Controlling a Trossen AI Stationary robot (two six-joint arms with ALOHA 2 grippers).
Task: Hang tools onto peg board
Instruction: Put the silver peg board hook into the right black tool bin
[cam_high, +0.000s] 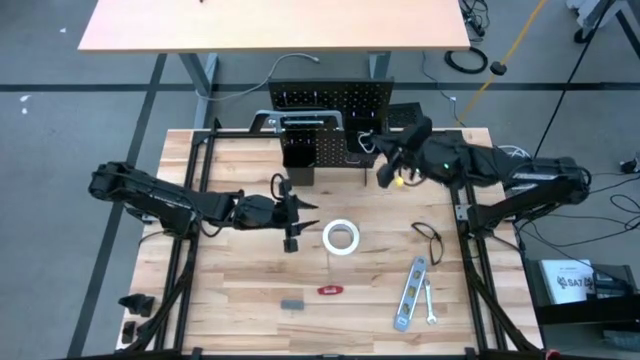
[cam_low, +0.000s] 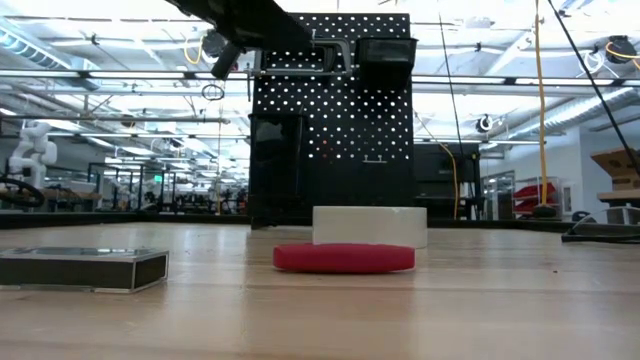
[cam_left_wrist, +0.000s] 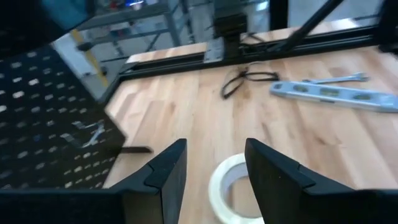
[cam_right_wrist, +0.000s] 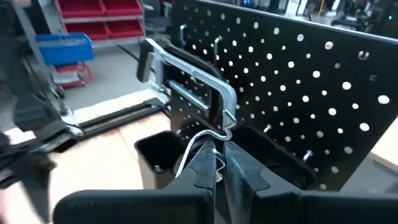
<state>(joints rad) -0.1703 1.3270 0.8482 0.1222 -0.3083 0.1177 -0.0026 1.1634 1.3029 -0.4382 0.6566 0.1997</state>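
I see the peg board (cam_high: 345, 100) standing upright at the far edge of the table (cam_high: 240, 300), with two black bins (cam_high: 300, 150) at its front. A grey hacksaw already hangs on the board, near its upper part.

My right gripper (cam_right_wrist: 217, 163) is close in front of the board, above the bins. Its fingers (cam_right_wrist: 239, 168) are pressed together on a thin white wire piece (cam_right_wrist: 202, 138), which looks like a hook, but I cannot tell exactly what it is. In the high view this gripper (cam_high: 385, 150) is at the right half of the board.

My left gripper (cam_left_wrist: 214, 168) hovers over the middle of the table, just beside the white tape roll (cam_high: 341, 237). Its fingers (cam_left_wrist: 168, 171) are spread and hold nothing; the tape roll (cam_left_wrist: 233, 186) shows between them, lying flat on the wood.

The other tools still lie on the table. The black eyeglasses (cam_high: 430, 240) are to the right of the tape. The silver level (cam_high: 409, 293) and the small wrench (cam_high: 429, 303) lie side by side near the front right. The red-handled tool (cam_high: 331, 290) is in front of the tape, and a small grey block (cam_high: 291, 303) lies near it to the left. In the low view the red tool (cam_low: 344, 257) is in front of the tape roll (cam_low: 370, 225).
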